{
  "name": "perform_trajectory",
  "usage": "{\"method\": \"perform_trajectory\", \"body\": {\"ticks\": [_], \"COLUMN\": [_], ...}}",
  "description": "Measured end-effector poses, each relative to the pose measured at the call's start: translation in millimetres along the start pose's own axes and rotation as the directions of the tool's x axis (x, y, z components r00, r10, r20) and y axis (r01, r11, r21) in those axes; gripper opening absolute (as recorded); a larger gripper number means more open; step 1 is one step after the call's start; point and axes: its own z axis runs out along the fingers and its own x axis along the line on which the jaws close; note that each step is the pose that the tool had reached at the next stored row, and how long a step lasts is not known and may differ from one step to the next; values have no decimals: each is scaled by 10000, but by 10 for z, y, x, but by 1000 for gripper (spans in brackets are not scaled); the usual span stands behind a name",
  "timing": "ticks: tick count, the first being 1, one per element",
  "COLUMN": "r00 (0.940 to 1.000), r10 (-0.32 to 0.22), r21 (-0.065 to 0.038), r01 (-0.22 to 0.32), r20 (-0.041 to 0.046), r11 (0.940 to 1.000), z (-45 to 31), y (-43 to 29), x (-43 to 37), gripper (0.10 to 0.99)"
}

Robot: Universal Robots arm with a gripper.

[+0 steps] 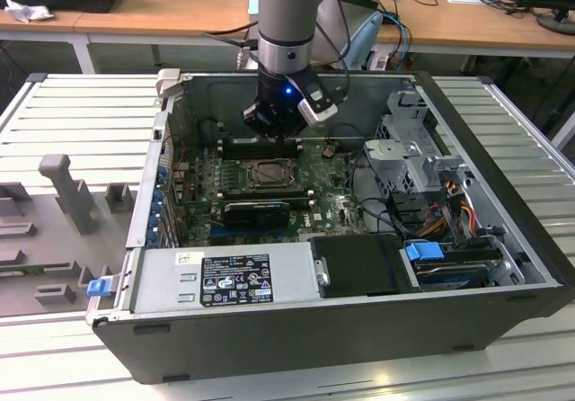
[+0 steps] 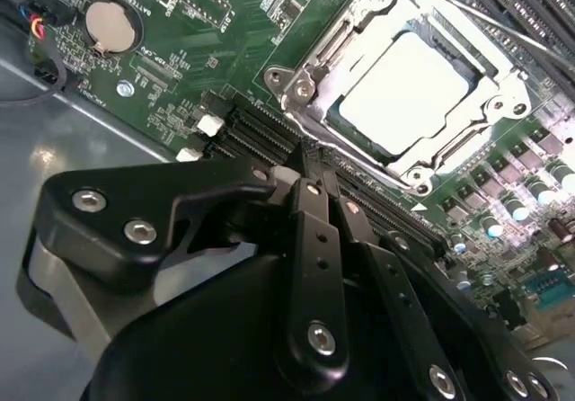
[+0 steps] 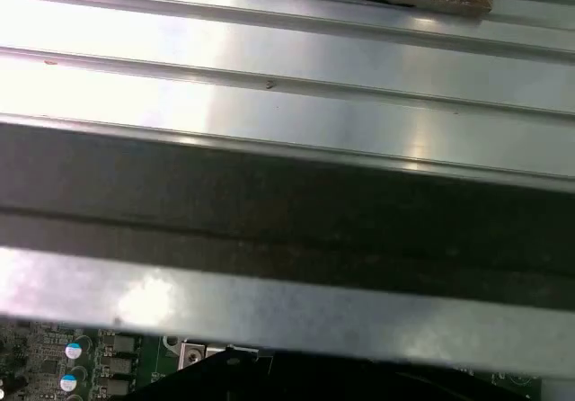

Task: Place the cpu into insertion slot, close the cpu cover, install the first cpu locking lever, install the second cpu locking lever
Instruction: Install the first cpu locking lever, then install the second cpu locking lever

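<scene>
Cpu [image 2: 409,91] seated in socket, cpu cover [image 2: 359,37] down around it; tool [image 2: 310,181] just beside, fingers together, empty.

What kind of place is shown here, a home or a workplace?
Probably a robotics lab or workshop: an open computer case lies on a ribbed metal table under the robot arm, with cable-strewn wooden desks behind.

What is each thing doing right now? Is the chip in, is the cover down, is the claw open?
Pale silvery square cpu: seated in the socket.
Metal frame cpu cover: down around the cpu.
Black gripper: fingers together, holding nothing, above the board.
Grey computer case: side open.
</scene>
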Motion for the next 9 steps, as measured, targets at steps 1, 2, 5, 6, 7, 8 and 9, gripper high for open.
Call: {"method": "perform_trajectory", "body": {"ticks": [1,2,5,6,7,8,9], "r00": [10000,10000,10000,10000,10000,10000,10000], "r10": [1,1,1,0,0,0,1], "r21": [0,0,-1,1,1,1,1], "r01": [-1,-1,-1,0,0,0,-1], "r20": [0,0,1,-1,0,-1,0], "r11": [10000,10000,10000,10000,10000,10000,10000], "z": [0,-1,-2,-3,-3,-4,-5], "y": [-6,-10,-24,-31,-35,-39,-50], "x": [1,1,3,3,4,4,5], "gripper": [106,106,106,106,106,106,106]}}
